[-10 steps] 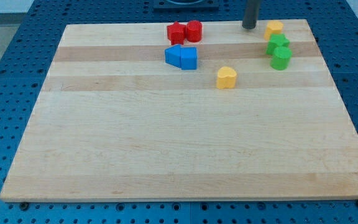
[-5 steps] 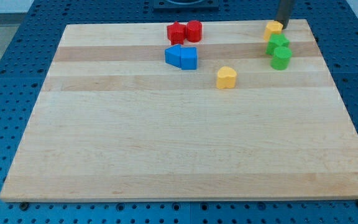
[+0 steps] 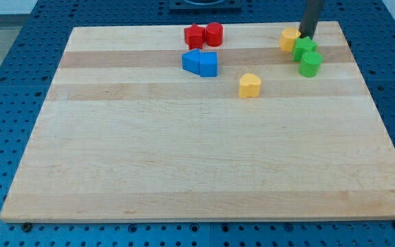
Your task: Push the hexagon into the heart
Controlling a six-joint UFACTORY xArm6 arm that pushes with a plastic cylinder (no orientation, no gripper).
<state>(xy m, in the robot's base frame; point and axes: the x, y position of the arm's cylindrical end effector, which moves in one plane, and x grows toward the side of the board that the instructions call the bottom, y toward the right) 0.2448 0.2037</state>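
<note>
My tip (image 3: 307,36) presses the right side of the yellow hexagon (image 3: 290,38) near the top right of the pale wooden board (image 3: 184,158) — it has no jaws. The glossy yellow heart (image 3: 250,85) sits well apart, lower left — the push looks barely begun.

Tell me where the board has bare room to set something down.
Free: the whole stretch toward the view's bottom below the yellow heart, and the left side beside the blue blocks. Crowded: the top right, where my tip sits beside the yellow hexagon and green blocks; red blocks top centre.
</note>
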